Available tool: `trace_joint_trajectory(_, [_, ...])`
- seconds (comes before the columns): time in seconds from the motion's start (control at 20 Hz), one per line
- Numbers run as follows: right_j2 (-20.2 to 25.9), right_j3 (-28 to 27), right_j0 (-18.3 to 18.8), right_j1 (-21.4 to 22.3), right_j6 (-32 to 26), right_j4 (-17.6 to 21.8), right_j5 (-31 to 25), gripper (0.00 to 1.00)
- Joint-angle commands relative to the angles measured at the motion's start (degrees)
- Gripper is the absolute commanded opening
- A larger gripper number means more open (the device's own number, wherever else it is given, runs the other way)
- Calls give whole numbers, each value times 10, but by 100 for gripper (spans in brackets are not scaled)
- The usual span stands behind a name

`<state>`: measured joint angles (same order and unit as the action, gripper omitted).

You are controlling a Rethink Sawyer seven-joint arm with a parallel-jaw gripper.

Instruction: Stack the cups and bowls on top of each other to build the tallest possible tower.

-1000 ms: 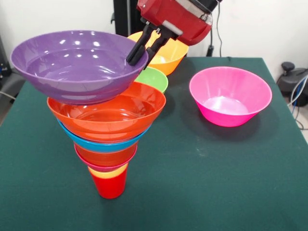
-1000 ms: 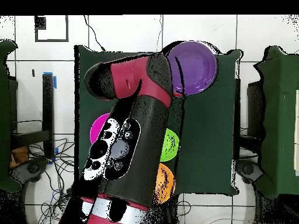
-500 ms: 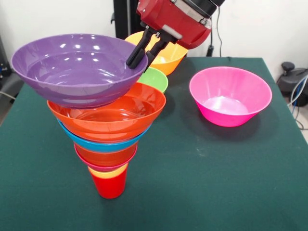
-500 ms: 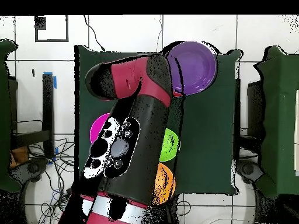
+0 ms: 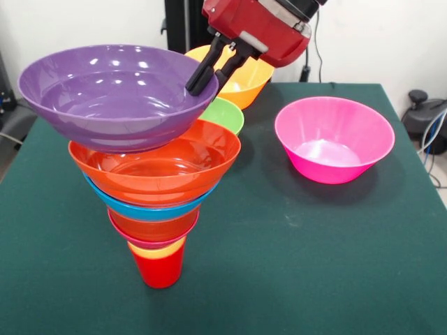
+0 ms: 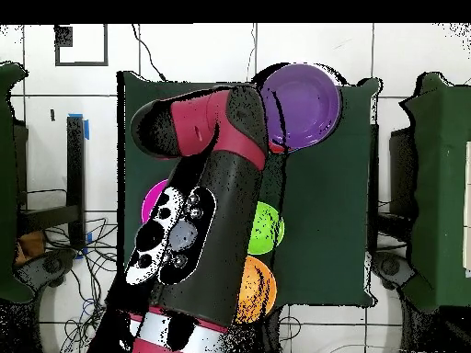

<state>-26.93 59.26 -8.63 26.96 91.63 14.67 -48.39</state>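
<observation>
Front view: the purple bowl [image 5: 115, 94], gripped at its rim by the pincer [image 5: 202, 82], has been raised slightly above the tower [image 5: 157, 181], not yet released.

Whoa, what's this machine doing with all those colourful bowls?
It is building a tower of plastic cups and bowls on a green table. The end effector grips the rim of a big purple bowl at the top of the stack, which sits tilted over an orange-red bowl. A magenta-pink bowl, a green bowl and a light orange bowl wait on the table.
</observation>
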Motion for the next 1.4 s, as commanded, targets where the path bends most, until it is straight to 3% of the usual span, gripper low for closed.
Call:
trace_joint_trajectory(0.05, [29,45,-12,-12,58,17,-16,0])
trace_joint_trajectory(0.5, [30,35,-11,-21,63,10,-20,0])
trace_joint_trajectory(1.4, [35,64,-16,-10,87,-2,-7,0])
